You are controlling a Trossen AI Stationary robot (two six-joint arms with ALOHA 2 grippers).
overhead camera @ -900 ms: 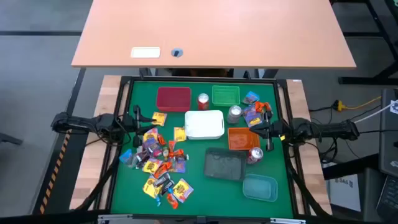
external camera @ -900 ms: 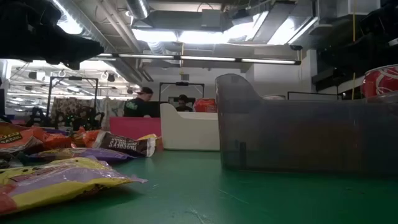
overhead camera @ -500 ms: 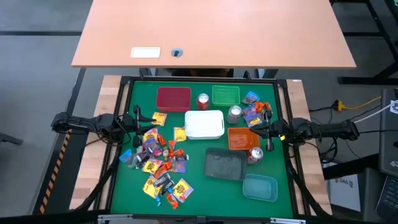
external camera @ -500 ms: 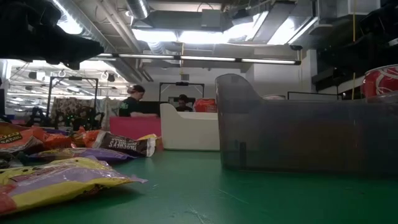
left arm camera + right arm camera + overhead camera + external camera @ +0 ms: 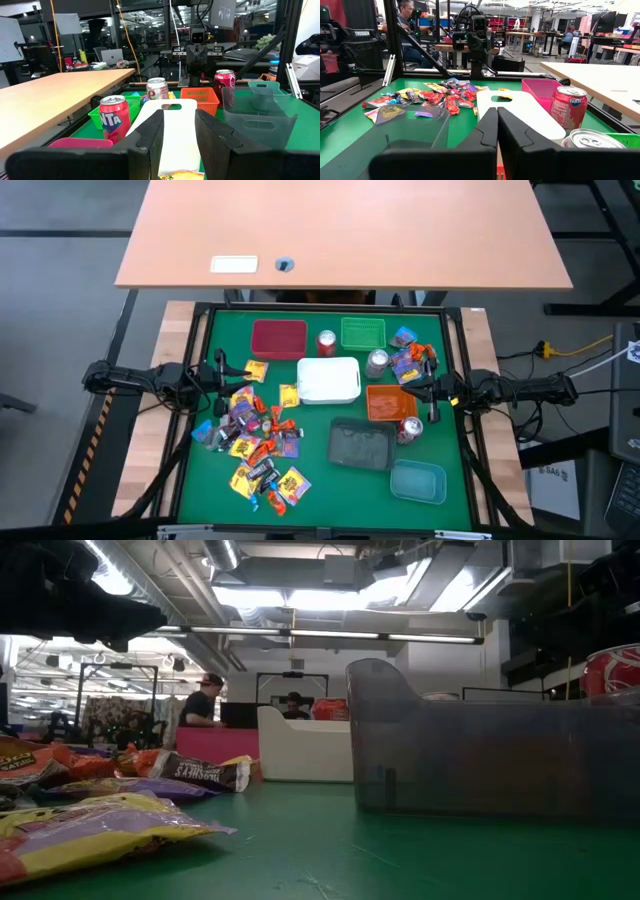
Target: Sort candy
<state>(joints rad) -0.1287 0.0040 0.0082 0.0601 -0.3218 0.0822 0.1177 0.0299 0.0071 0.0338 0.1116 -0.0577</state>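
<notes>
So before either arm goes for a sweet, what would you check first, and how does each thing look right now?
1. Left gripper open and empty: ok, fingers apart, nothing between.
2. Right gripper open: not ok, fingers shut together.
3. Candy within reach: ok, piled on the green mat near the left arm.
4. Trays free to receive: ok, white tray and grey tray look empty.
5. Soda cans upright, off the pile: ok.
6. Which tray takes which colour: cannot tell.
</notes>
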